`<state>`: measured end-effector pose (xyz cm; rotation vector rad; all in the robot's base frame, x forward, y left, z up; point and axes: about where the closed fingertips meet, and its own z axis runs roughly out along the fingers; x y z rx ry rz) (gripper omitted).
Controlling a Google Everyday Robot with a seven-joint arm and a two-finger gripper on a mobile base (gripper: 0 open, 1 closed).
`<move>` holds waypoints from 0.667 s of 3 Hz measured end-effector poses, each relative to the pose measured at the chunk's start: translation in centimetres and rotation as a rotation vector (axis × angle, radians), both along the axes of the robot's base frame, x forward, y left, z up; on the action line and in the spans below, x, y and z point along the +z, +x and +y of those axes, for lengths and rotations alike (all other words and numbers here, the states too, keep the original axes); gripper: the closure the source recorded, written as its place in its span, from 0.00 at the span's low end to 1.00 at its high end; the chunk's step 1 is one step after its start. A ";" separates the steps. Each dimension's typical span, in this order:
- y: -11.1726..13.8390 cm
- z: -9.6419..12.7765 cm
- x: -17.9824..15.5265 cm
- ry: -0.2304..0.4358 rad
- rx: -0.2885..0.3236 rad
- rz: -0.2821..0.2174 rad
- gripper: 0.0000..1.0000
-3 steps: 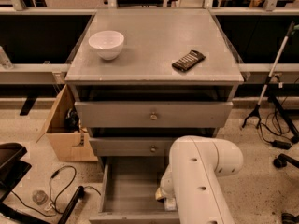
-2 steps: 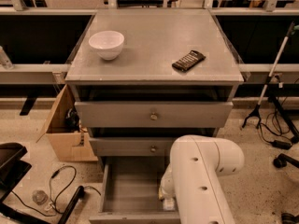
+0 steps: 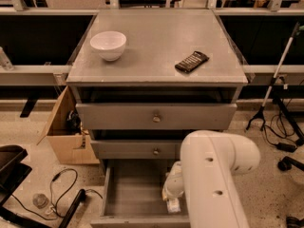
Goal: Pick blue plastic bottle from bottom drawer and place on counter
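Note:
The bottom drawer point(image 3: 128, 194) is pulled open, with a plain grey inside. My white arm reaches down into its right front part. The gripper point(image 3: 171, 199) is low in the drawer, mostly hidden by the arm's wrist. A small pale, clear thing point(image 3: 174, 206) shows just under the wrist and looks like the blue plastic bottle, but most of it is hidden. I cannot tell whether it is held. The counter point(image 3: 156, 32) is the flat grey top of the cabinet.
A white bowl point(image 3: 108, 44) stands on the counter's left, and a black flat object point(image 3: 191, 61) lies on its right. The two upper drawers point(image 3: 156, 118) are slightly open. A cardboard box point(image 3: 64, 132), cables and a tiny clear bottle point(image 3: 40, 201) are on the floor to the left.
The arm has barely shifted inside the bottom drawer. Nothing else has moved.

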<state>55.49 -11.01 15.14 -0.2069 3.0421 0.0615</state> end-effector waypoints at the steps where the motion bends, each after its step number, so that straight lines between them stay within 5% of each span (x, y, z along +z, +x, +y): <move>1: -0.8 -0.5 7.2 0.020 0.112 -0.045 1.00; 2: -2.3 -2.2 15.9 -0.018 0.256 -0.118 1.00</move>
